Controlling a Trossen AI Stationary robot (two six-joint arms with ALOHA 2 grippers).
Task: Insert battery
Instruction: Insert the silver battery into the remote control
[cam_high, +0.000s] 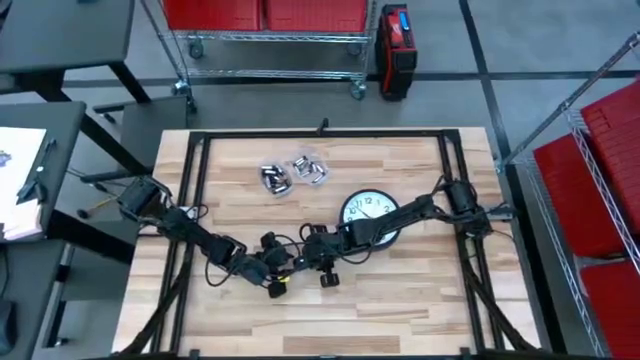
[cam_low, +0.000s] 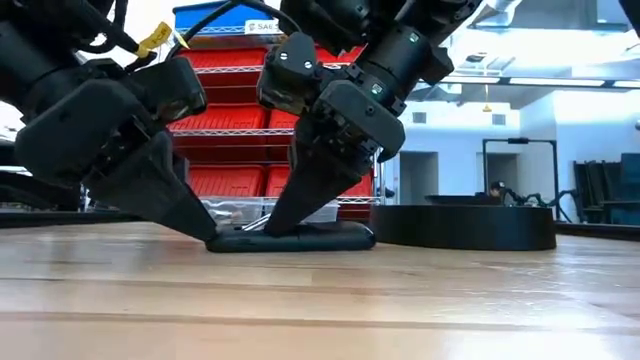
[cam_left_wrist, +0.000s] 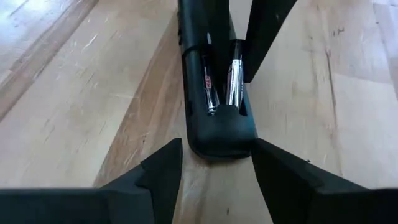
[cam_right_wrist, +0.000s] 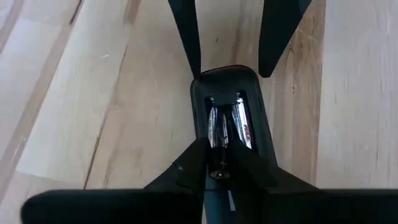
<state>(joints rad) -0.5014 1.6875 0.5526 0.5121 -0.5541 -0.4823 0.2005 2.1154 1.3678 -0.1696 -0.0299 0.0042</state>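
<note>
Closest to my low camera is bare wooden tabletop (cam_low: 320, 300), and on it lies the black remote (cam_low: 290, 238), flat, battery bay facing up. In the overhead view it sits at about 6 o'clock from the table's middle, with the wall clock (cam_high: 368, 216) just off at 2 o'clock from it and the loose batteries (cam_high: 292, 173) in clear wrappers well apart toward 12 o'clock.

I see the left claw (cam_left_wrist: 214, 163) spread wide, its fingers (cam_left_wrist: 163, 173) straddling the remote's end without gripping it. Through the left wrist camera I can see two cells (cam_left_wrist: 219, 79) lying side by side in the open bay.

The right claw (cam_right_wrist: 219, 163) comes from the opposite end, drawn narrow, its tips pressed together on the end of one cell (cam_right_wrist: 216, 127) in the bay. Whether it pinches or just pushes that cell, I cannot tell.

In the overhead view both claws meet over the remote (cam_high: 300, 262).
</note>
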